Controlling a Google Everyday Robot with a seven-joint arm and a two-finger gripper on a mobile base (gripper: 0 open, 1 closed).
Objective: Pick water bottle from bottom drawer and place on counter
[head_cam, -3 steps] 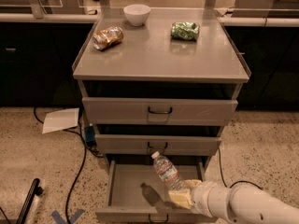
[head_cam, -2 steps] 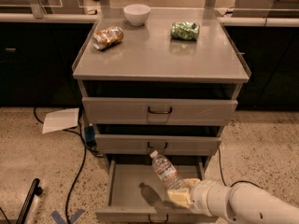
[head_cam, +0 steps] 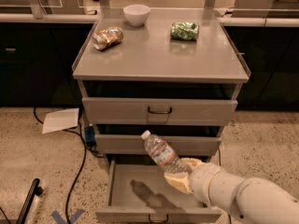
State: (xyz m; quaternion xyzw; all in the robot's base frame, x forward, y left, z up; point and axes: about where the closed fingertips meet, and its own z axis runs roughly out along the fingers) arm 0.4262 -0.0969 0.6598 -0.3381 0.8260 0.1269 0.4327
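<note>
I see the tabletop point(head_cam: 154, 59) carrying a bowl point(head_cam: 137, 14), brown can point(head_cam: 107, 37) and green can point(head_cam: 184, 31); my tool point(head_cam: 180, 172) clasps the water bottle point(head_cam: 160, 150) over the bottom drawer point(head_cam: 124, 190).

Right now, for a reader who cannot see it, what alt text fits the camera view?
The gripper holds the water bottle by its lower end, cap tilted up and left, above the open bottom drawer of a grey cabinet. On the counter sit a crushed brown can, a green can and a white bowl.
</note>
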